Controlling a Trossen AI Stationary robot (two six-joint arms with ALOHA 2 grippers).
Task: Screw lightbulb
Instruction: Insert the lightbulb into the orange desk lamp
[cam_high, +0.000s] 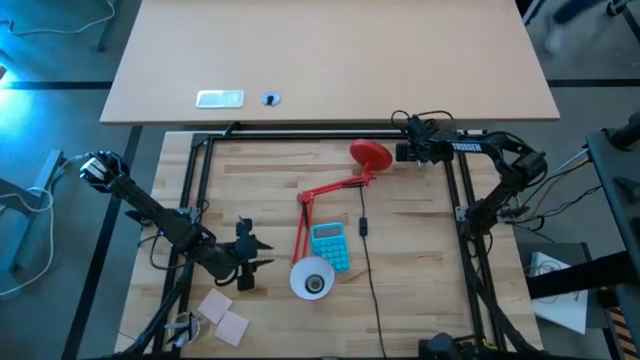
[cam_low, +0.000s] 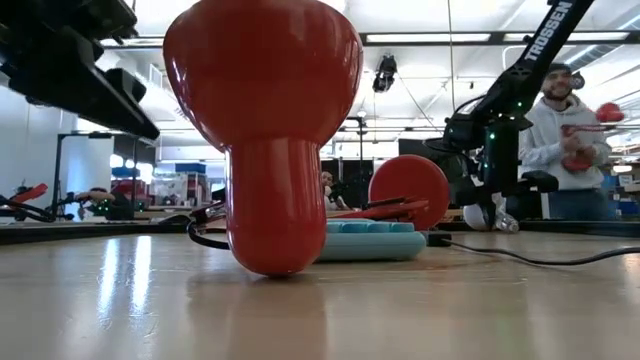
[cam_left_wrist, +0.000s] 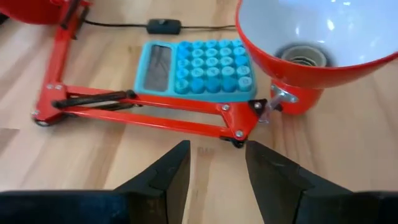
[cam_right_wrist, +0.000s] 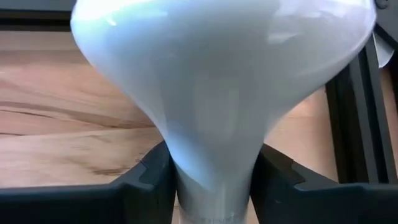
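Note:
The red desk lamp lies across the table: round base (cam_high: 370, 153) at the far side, jointed arm (cam_high: 325, 190), and shade (cam_high: 312, 278) upright near the front. The shade's white inside and bare socket (cam_left_wrist: 305, 55) face up. My left gripper (cam_left_wrist: 214, 171) is open just left of the shade, with nothing between its fingers. A teal calculator (cam_high: 330, 245) lies beside the lamp arm. My right gripper (cam_high: 405, 152) is at the far right beside the lamp base, shut on the white lightbulb (cam_right_wrist: 217, 74). My right gripper pinches the lightbulb's narrow neck (cam_right_wrist: 214, 177), where the white glass meets the greyish base, between its two fingers (cam_right_wrist: 152, 180). The wide dome sticks out past the fingertips, away from the wrist. The screw base lies back between the fingers, mostly hidden.
The lamp's black cord with its switch (cam_high: 364, 228) runs toward the front edge. Pink sticky notes (cam_high: 225, 315) lie at the front left. A black frame rail (cam_high: 465, 230) borders the work area. A person (cam_low: 560, 140) stands beyond the table on the right.

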